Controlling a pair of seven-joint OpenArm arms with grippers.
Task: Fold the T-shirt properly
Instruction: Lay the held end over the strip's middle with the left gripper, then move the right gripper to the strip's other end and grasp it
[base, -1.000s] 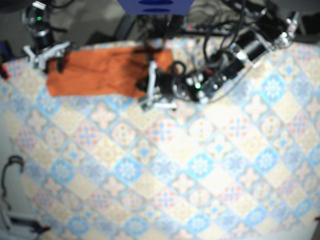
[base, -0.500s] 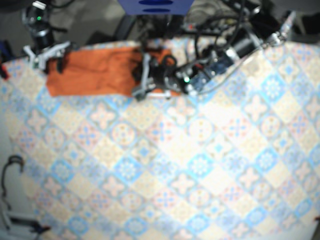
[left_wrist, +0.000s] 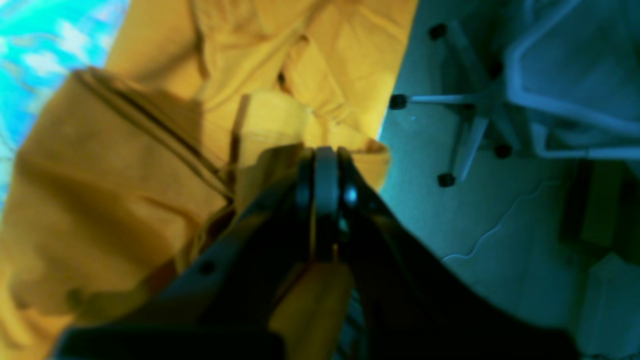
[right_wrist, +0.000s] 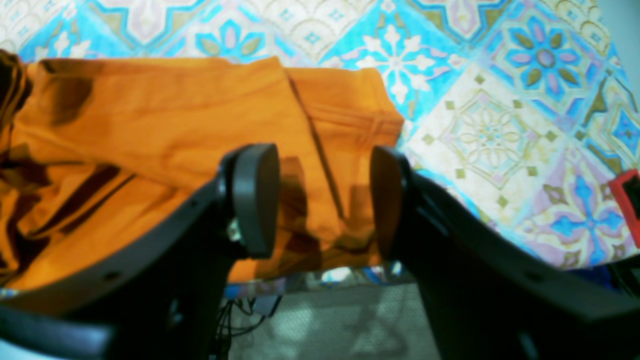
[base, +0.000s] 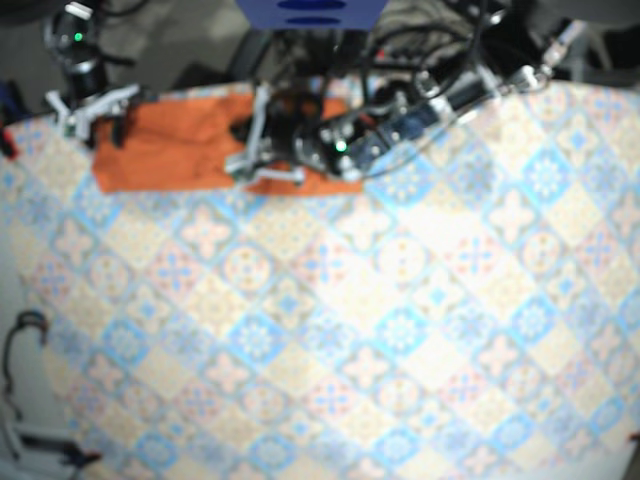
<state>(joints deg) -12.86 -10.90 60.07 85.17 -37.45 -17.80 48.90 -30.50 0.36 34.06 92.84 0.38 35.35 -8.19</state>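
- Left wrist: shows the left gripper (left_wrist: 321, 170) clenched, seemingly pinching a fold of the orange T-shirt (left_wrist: 115, 200), the blur hiding the pinch itself. Shows crumpled cloth at the table's edge, with a chair base (left_wrist: 465, 120) on the floor beyond.
- Right wrist: shows the right gripper (right_wrist: 322, 200) released, jaws partly apart, above a hemmed corner of the T-shirt lying on the patterned tablecloth (right_wrist: 500, 125) near its edge.
- Base: places the T-shirt along the table's far edge, toward the view's left, with the right gripper at one end and the left gripper over the other.
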